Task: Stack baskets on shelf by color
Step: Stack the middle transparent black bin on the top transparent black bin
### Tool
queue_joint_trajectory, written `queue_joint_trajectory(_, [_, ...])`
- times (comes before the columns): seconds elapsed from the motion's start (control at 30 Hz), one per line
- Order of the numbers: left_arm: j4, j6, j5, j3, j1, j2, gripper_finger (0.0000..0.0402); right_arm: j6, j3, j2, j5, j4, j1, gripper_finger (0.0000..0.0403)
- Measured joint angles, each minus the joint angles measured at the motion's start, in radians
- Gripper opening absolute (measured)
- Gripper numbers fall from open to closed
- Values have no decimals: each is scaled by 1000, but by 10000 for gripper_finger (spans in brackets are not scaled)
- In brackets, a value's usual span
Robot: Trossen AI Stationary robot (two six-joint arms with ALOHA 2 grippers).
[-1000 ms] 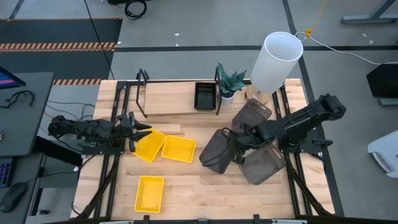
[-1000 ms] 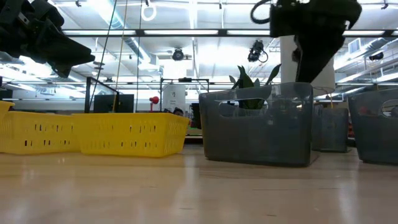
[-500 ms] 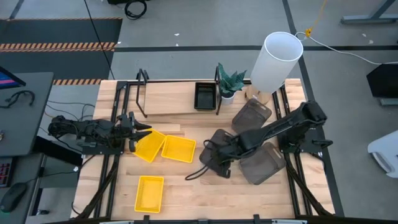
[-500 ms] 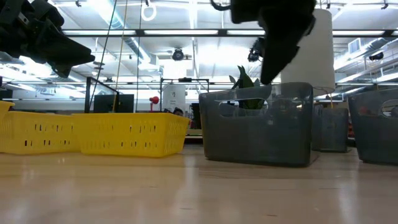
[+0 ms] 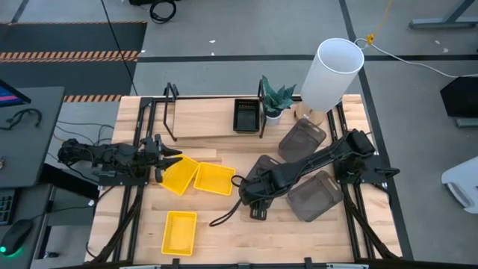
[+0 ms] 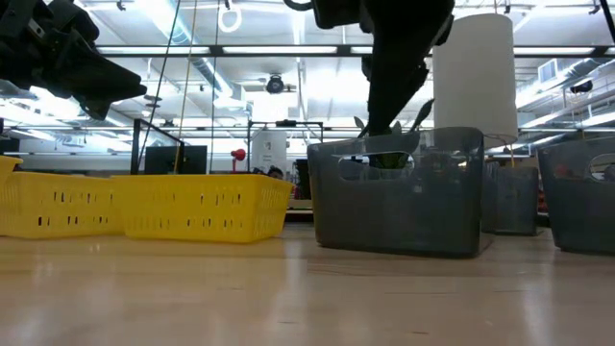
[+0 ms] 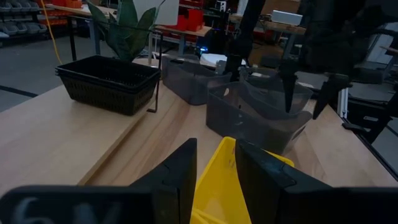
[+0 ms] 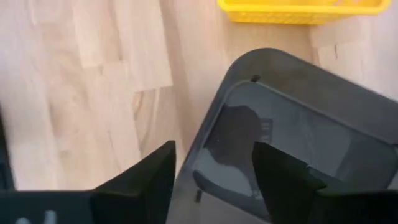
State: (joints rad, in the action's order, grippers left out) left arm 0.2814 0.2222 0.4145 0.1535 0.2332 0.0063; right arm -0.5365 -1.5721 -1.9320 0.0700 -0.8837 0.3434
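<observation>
Right wrist view: the right gripper (image 8: 211, 180) hangs with jaws wide, straddling the near wall of a grey basket (image 8: 298, 137) mid-bench. Lower squarely, 1 finger inside, 1 outside, before closing. The left gripper (image 7: 214, 177) is empty, part open above a yellow basket beside the shelf (image 5: 202, 119).

no legible text, labels, brands, numbers or signs in any view, except blurred markings on the grippers

Grey concrete floor (image 5: 224, 30) with hazard-striped mat (image 5: 67, 54); ceiling strip lights (image 6: 298, 50) overhead
</observation>
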Motion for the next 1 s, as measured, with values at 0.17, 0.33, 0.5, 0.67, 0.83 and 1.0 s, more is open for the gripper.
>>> queue_joint_trajectory(0.17, [1,0,0,0,0,0,117,-91,0,0,11,-12,1,249])
queue_joint_trajectory(0.33, [0,0,0,0,0,0,117,-123,1,-28,16,-8,11,247])
queue_joint_trajectory(0.5, [3,0,0,0,0,0,117,-126,1,-72,29,12,13,234])
queue_joint_trajectory(0.67, [0,0,0,0,0,0,117,-126,0,-98,43,28,9,212])
queue_joint_trajectory(0.83, [1,0,0,0,0,0,117,-126,1,-98,42,28,7,167])
queue_joint_trajectory(1.0, [0,0,0,0,0,0,117,-126,1,-98,42,27,7,108])
